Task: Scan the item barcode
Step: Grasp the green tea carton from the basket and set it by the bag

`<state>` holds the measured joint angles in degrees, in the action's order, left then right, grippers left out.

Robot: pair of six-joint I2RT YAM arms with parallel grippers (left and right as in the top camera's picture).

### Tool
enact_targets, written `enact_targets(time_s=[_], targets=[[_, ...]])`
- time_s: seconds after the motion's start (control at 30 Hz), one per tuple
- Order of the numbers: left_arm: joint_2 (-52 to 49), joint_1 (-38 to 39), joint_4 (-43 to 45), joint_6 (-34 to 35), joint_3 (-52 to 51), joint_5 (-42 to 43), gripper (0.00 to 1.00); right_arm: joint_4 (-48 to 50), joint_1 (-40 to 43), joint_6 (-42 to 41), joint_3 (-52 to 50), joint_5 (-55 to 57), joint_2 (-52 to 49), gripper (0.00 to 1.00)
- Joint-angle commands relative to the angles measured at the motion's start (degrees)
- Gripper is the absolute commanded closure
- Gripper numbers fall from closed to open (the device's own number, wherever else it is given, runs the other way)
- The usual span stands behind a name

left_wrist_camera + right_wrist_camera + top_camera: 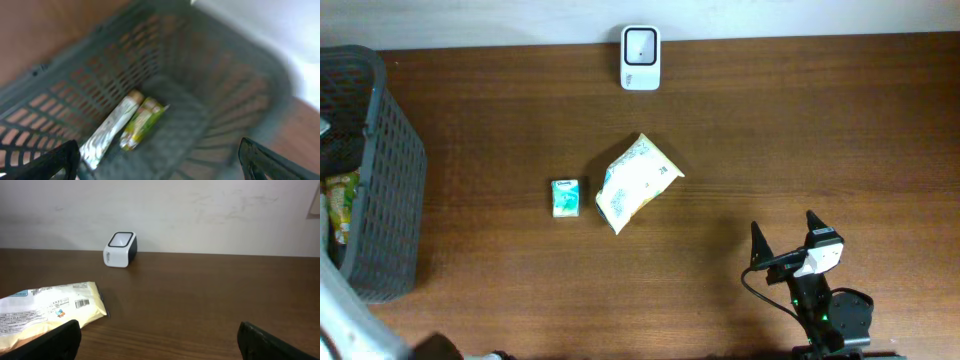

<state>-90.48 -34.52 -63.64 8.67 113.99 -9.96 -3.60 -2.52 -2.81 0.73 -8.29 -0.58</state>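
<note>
The barcode scanner point(640, 58), a small white unit with a dark window, stands at the far edge of the table; the right wrist view shows this scanner point(120, 249) too. A pale yellow snack bag point(635, 183) lies mid-table, its barcode point(81, 303) facing up. Beside it on the left lies a small teal packet point(565, 198). My right gripper point(783, 225) rests open near the front right, well apart from the bag point(50, 310), with nothing between its fingers point(55, 342). My left gripper point(160, 165) hangs open and empty over the basket.
A dark grey slatted basket point(390, 190) stands at the table's left edge. Inside the basket point(165, 55) lie a silver packet point(107, 132) and a green-yellow packet point(142, 122), side by side on the bottom. A white wall rises behind the scanner.
</note>
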Motion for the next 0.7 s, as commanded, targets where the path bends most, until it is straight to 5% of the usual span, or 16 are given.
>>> enact_targets(time_s=[0.0, 0.17, 0.4, 0.67], targets=[[-7.8, -3.2, -0.6, 0.6, -0.5, -2.0, 0.01, -0.1, -0.4, -0.1, -0.4, -0.5, 0.4, 0.01], [-16.8, -5.7, -2.8, -4.9, -1.9, -1.9, 0.01, -0.1, -0.4, -0.1, -0.4, -0.5, 0.4, 0.01], [-18.6, -6.6, 10.5, -20.6, -19.0, 1.6, 0.01, -0.1, -0.4, -0.1, -0.4, -0.5, 0.4, 0.01], [-22.6, -8.4, 21.6, -21.5, -27.9, -0.5, 0.16, -0.1, -0.4, -0.1, -0.4, -0.5, 0.4, 0.01]])
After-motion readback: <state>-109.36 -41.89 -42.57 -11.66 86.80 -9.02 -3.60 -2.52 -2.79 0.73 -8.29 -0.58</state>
